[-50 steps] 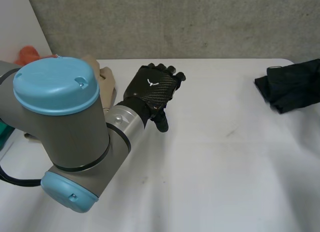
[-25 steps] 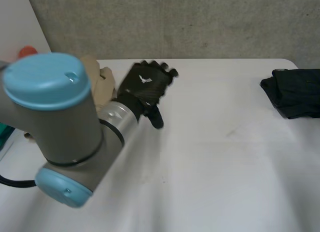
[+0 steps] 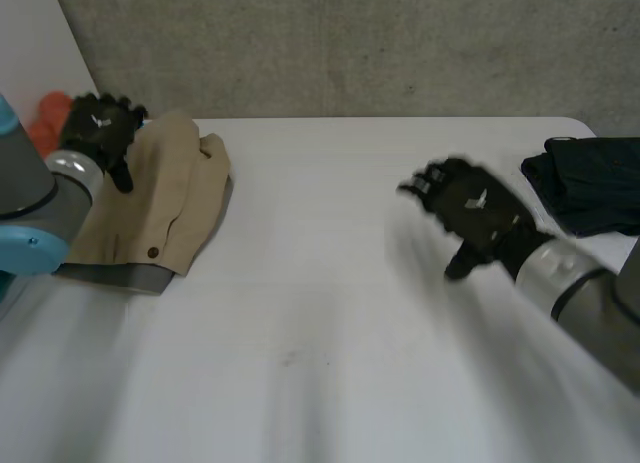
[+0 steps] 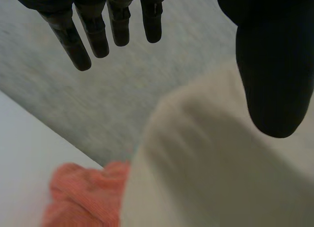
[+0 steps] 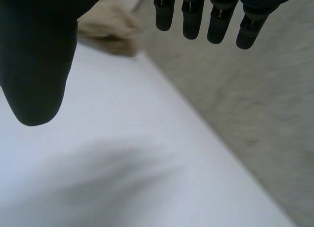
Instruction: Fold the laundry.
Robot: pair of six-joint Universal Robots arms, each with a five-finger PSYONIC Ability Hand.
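Head view: the left hand is being pulled back, fingers spread, over the beige garment at the far left of the desk. The right hand, likewise spread and empty, is being swung in from near the black garment, which is already folded.

The white table carries a folded beige garment at the upper left and a folded black garment at the right edge.

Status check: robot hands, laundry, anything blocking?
Left robot hand open, at beige garment far edge. Right robot hand open, above table. Black garment beside it, untouched. Nothing in the way.
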